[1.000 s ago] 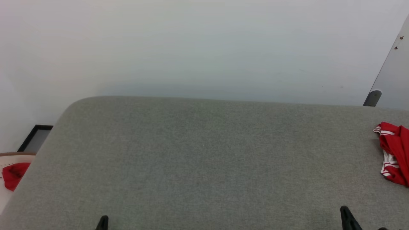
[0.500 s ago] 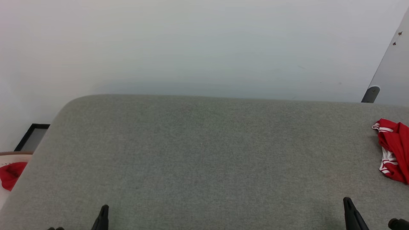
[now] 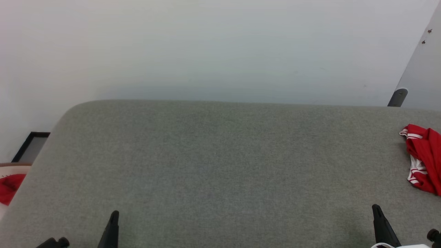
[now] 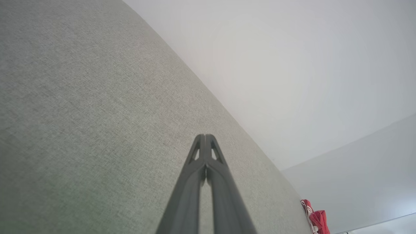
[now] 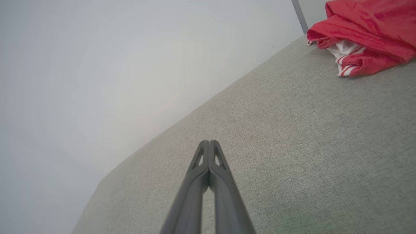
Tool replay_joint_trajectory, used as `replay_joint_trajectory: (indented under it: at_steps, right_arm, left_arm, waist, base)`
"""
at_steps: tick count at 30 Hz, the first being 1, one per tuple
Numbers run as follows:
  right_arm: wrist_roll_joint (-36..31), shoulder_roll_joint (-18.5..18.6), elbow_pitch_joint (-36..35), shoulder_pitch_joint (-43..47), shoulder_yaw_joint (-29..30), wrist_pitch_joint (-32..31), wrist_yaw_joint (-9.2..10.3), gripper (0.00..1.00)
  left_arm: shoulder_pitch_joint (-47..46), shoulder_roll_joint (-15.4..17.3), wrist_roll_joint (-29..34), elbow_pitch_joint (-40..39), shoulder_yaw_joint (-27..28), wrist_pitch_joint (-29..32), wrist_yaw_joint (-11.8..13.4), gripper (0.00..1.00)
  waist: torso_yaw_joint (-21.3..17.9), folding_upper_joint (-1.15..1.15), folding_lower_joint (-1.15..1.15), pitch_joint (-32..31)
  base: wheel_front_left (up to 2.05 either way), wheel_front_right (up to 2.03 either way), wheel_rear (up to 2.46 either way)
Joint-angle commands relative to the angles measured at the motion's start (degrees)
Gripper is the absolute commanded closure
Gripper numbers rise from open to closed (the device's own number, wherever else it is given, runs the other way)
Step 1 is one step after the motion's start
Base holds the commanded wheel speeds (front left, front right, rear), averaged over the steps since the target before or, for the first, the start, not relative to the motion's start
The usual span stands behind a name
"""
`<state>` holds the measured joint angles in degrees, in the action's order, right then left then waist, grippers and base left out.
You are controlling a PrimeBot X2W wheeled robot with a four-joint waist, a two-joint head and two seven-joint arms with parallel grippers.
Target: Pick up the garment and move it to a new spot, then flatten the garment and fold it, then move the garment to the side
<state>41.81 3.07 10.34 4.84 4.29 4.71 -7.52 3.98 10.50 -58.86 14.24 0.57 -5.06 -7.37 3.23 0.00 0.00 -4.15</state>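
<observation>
Here: left gripper (image 4: pixel 205 136), right gripper (image 5: pixel 209 142) closed, empty; grey surface (image 3: pixel 220 165) contact unclear.

no text, label, brand, number or sign is legible in any view. the garment (image 3: pixel 427 155) presents only red cloth with white stripes, no readable print; the grey padded surface (image 3: pixel 220 165) carries no markings.

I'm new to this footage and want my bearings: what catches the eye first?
The crumpled red garment at the right edge of the grey surface stands out most. The left end effector and right end effector rise from the near edge, both shut and empty. A smaller red cloth lies beyond the surface's left end.
</observation>
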Motion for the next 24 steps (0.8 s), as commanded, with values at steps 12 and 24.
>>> replay_joint_trajectory:
  at_steps: [12,24]
  right_arm:
    - [11.17,-0.03,0.34,-3.43,0.65,-2.41,0.02,1.0]
    - [19.66,-0.08,1.03,-5.28,1.03,-4.32,0.03,1.0]
  left_arm:
    - [-3.29,-1.41,-7.53,-0.54,1.62,2.52,-0.09,1.0]
    - [-4.82,-2.71,-13.09,-0.48,2.62,4.52,-0.11,1.0]
  waist:
    - [-0.5,0.0,0.0,0.67]
    - [-0.96,0.0,0.0,1.29]
  base:
    - [0.0,0.0,0.0]
    - [0.0,0.0,0.0]
